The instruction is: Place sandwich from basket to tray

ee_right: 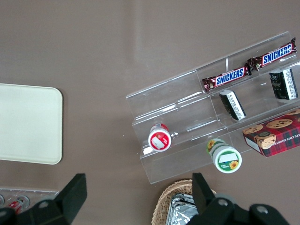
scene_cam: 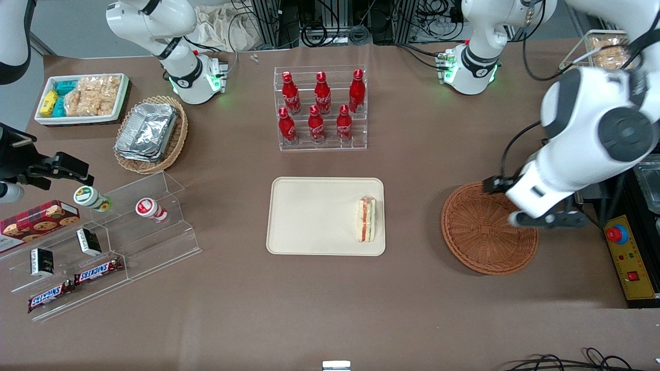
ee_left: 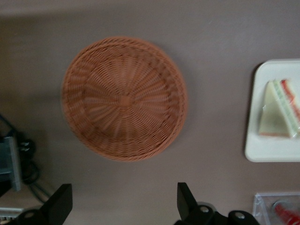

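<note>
The sandwich [scene_cam: 367, 220] stands on its edge on the tray [scene_cam: 309, 216], close to the rim nearest the basket [scene_cam: 479, 234], which holds nothing. The jaws [ee_left: 124, 204] hang above the basket's edge toward the working arm's end of the tabletop [scene_cam: 330, 299], spread wide and holding nothing. Only the wrist view shows that gap; the front view hides it under the arm.

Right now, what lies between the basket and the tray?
Only bare brown tablecloth between basket and tray, per front view. End effector hovers open over the basket.
</note>
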`<state>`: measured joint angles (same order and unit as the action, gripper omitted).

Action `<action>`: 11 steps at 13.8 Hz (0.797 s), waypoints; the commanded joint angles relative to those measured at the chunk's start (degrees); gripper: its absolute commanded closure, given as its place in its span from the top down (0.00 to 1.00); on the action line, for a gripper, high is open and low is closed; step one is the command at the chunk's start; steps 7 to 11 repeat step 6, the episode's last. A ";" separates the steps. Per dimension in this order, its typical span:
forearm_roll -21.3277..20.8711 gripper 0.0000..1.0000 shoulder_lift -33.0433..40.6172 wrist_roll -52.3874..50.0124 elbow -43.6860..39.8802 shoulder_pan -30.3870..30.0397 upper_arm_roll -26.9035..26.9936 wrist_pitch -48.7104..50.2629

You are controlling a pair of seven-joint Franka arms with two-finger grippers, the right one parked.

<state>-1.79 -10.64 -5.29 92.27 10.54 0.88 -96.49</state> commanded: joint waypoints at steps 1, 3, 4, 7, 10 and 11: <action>-2.67 1.00 5.36 7.89 5.46 0.53 2.37 -0.81; -3.31 1.00 4.84 10.73 4.32 0.53 3.51 1.03; -3.48 1.00 4.58 12.39 3.80 0.53 3.61 1.13; -3.05 1.00 4.05 16.08 1.35 0.44 3.78 1.13; -3.05 1.00 4.05 16.08 1.35 0.44 3.78 1.13; -3.05 1.00 4.05 16.08 1.35 0.44 3.78 1.13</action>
